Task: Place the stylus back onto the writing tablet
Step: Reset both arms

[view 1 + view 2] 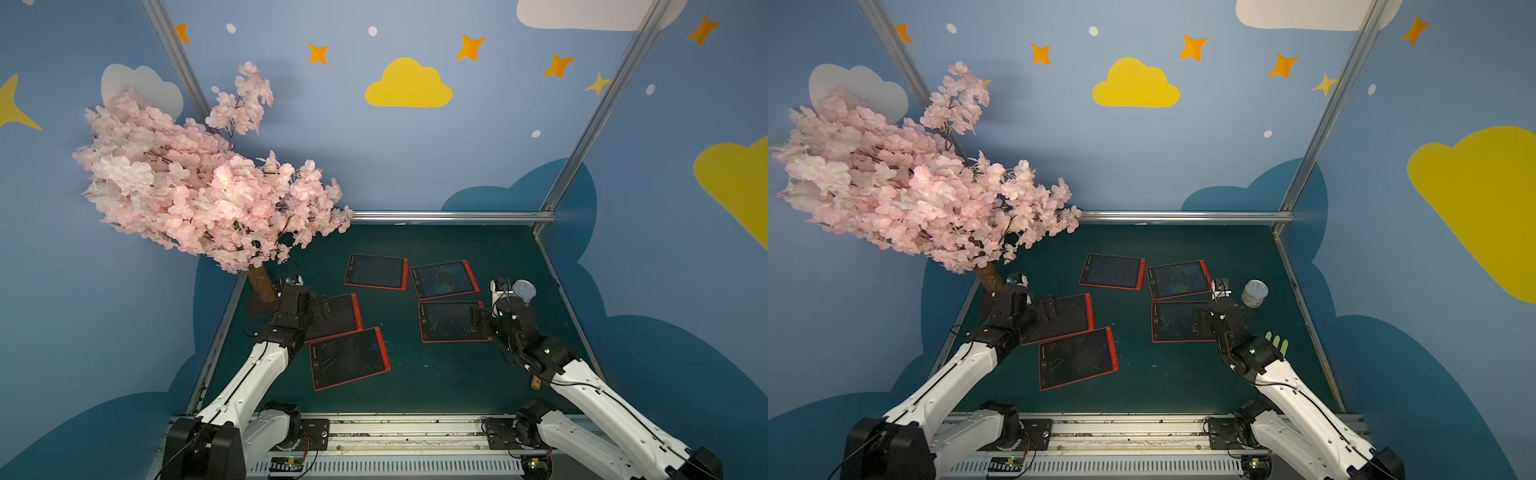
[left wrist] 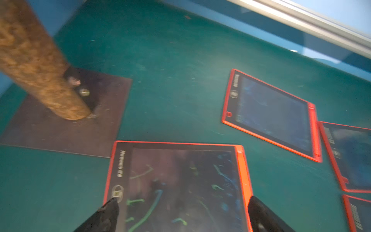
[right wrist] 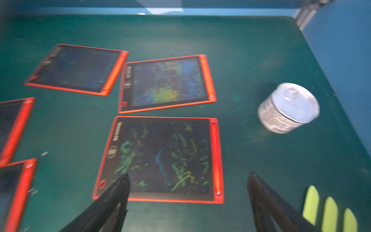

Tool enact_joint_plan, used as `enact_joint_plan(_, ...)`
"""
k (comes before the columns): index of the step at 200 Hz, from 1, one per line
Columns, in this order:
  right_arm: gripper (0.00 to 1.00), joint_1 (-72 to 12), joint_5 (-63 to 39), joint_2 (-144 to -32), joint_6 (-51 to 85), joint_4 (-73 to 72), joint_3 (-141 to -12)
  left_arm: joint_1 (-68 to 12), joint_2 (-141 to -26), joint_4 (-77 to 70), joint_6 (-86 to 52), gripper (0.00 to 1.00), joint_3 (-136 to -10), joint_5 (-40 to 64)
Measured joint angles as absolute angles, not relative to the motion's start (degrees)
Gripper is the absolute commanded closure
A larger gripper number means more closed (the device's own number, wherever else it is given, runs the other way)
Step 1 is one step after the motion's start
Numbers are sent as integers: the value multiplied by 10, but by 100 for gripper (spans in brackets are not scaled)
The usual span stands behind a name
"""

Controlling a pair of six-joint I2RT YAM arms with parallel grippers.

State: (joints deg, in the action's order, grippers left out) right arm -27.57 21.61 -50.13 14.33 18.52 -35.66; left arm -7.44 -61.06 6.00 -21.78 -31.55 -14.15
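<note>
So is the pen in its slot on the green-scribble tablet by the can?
In. The red stylus lies flat in the slot along the side edge of the tablet, tip showing at one end.

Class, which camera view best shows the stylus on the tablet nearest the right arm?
The right wrist view: the stylus lies full-length in the edge slot of its tablet, slightly blurred. In both top views the right fingers hide most of that edge. The left wrist view does not reach it.
</note>
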Motion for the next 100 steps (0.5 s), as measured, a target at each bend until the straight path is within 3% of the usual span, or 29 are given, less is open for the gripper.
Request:
enact_joint_plan(53, 8, -152, 188, -597, 60, 66, -348, -38, -644, -63, -137, 0, -277, -160)
enact_joint_plan(100, 8, -103, 159, -720, -20, -41, -335, -34, -743, -218, -69, 0, -225, -149)
